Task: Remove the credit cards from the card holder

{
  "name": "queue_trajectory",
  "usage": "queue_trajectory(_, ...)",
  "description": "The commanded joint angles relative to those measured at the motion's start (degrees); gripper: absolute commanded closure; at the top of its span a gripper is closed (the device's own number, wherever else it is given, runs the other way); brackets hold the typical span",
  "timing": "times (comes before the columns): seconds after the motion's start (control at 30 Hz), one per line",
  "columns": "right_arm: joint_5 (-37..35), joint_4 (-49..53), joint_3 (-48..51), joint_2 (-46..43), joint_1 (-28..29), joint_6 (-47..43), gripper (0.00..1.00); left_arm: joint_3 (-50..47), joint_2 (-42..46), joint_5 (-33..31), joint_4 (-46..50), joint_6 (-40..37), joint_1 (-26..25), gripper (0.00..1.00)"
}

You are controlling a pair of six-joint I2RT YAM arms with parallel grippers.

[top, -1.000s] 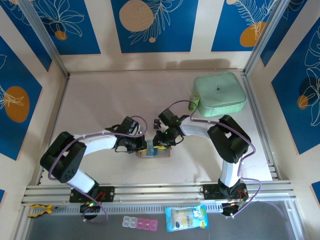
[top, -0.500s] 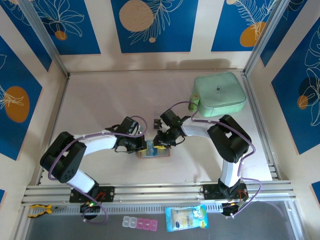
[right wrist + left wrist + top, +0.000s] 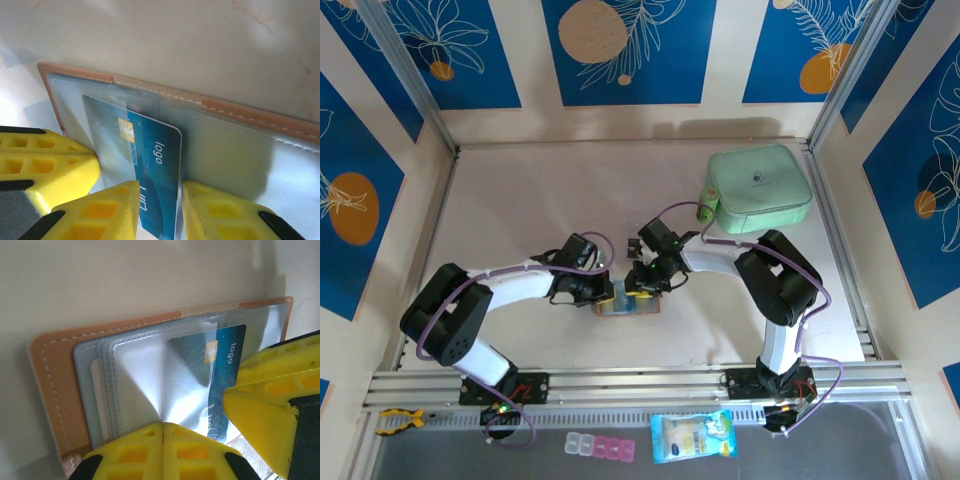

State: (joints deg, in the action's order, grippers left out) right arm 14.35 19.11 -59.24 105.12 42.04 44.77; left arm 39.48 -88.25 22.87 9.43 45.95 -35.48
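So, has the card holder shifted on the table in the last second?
No. The card holder lies in the same spot, with the same offset below and left of the fixed mint-green case.

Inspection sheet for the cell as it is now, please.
Surface: pale table, no spills seen.
Job's things: tan card holder lying open; one blue card partly out of a clear pocket.
Clutter: mint-green case at the back right; pill boxes and a packet on the near side of the rail.
Grippers: left gripper jaws shut, tips on the clear pockets; right gripper jaws parted over the card.
Cables: purple cables along both arms.
Surroundings: blue leaf-print wall panels.
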Motion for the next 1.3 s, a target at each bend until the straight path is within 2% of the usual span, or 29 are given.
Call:
queue_trajectory(0.0, -3.32, 5.88, -0.88, 1.05, 0.85, -1.3, 0.71, 0.04, 0.22, -2.35, 3.83, -0.78, -0.4, 0.99)
queue_trajectory(0.1, -3.86, 6.51, -0.98, 1.14, 0.94, -1.59, 0.7, -0.02, 1.32, -2.73, 4.33, -0.78, -0.37, 0.99)
queue_trajectory(0.2, -1.23, 3.44, 0.18, 0.93, 0.98, -0.89, 0.71, 0.18, 1.54, -2.71, 4.5, -0.78, -0.44, 0.99)
queue_trajectory(0.57, 4.82, -6.62, 4.17, -4.15, -0.11, 2.6, 0.81, -0.37, -0.05, -2.0, 3.44, -0.8, -0.38, 0.99)
queue_trajectory(0.97, 3.13, -4.22, 4.66, -6.28, -0.9, 1.31, 0.93, -0.64, -0.4, -1.69, 2.43, -0.69, -0.41, 0.99)
queue_trajectory(1.27, -1.59, 1.6, 4.73, -8.12, -2.22, -1.98, 0.94, -0.46, -0.26, -1.69, 2.38, -0.78, -0.39, 0.99)
